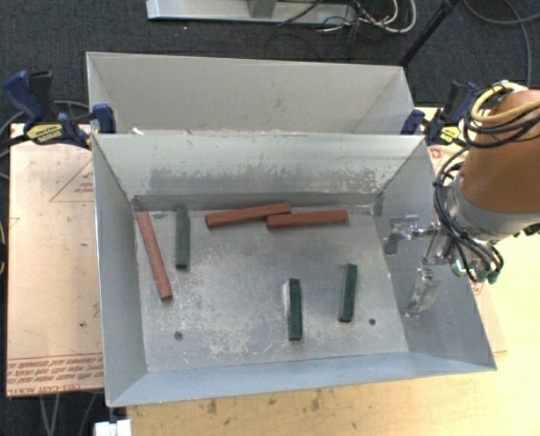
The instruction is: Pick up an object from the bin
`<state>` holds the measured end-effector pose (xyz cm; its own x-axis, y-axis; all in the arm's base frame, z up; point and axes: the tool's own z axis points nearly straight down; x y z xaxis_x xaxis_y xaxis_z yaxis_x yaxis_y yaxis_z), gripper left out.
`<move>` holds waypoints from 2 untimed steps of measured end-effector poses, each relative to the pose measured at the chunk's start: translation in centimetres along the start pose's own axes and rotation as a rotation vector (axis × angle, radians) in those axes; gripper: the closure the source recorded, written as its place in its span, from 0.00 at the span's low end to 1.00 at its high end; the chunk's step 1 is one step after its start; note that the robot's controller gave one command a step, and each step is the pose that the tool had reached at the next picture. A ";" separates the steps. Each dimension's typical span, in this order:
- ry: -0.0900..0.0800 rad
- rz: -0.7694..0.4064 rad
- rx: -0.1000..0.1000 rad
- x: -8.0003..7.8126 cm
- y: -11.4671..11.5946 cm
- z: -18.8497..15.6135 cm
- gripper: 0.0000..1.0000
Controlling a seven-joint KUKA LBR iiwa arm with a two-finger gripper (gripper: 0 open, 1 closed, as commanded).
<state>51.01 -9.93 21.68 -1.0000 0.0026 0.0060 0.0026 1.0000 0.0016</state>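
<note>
The tool (418,284) hangs low over the sloped right wall of the bin (252,166). It carries nothing that I can see, and I cannot tell from this view if it is wide or narrow.

The thing nearest to the tool is a green bar (347,292). It lies flat on the bin floor toward the view's left of the tool, near it but not touching. I judge this is the easiest one to pick. A second green bar (294,309) lies farther from the tool in the same direction. A third green bar (181,238) and a red bar (154,255) lie well apart from the tool, at the opposite side of the floor. A second red bar (247,215) and a third red bar (308,218) lie up and left of the tool by the back wall, with their ends meeting.

All the bars are straight, slim and long, with a matte surface. They look to me like painted wood or plastic, so probably stiff, light and not fragile. The floor is scratched grey metal, where a bar could slide if it is pushed from one side. It seems best to take the green bar across its narrow width, at the middle of its length, so that it does not tip. There is free floor on both of its long sides.
</note>
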 end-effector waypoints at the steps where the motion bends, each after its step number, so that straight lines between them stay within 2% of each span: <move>1: -0.005 -0.528 0.000 -2.1 4.3 5.6 0.00; 2: -0.006 -0.900 0.002 -5.8 4.4 11.1 0.00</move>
<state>56.73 -5.53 10.53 -0.6239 -0.7815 -0.0019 -0.7815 0.6239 0.0015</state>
